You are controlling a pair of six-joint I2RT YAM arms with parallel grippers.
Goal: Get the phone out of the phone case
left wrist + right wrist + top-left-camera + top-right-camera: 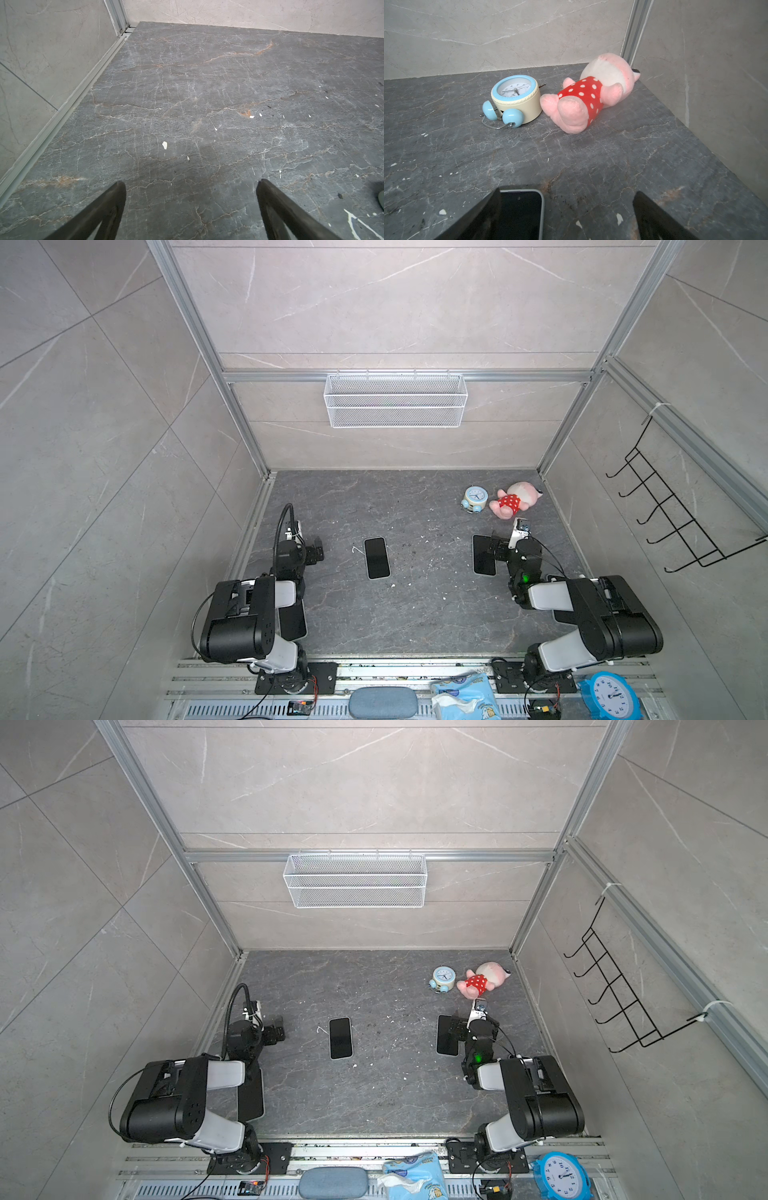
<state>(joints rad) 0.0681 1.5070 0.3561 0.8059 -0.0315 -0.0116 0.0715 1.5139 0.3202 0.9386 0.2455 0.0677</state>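
Dark stone tabletop [415,614], phone [521,214] in pale-rimmed case [543,207] beneath wide-apart right pincer [566,192], left pincer [191,181] likewise wide apart.

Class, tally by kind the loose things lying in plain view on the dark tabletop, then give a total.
Phones: 2 (middle phone, right-hand phone)
Alarm clock: 1
Plush toy: 1
Total: 4
Not counted: dark flat shape half hidden under the left arm.
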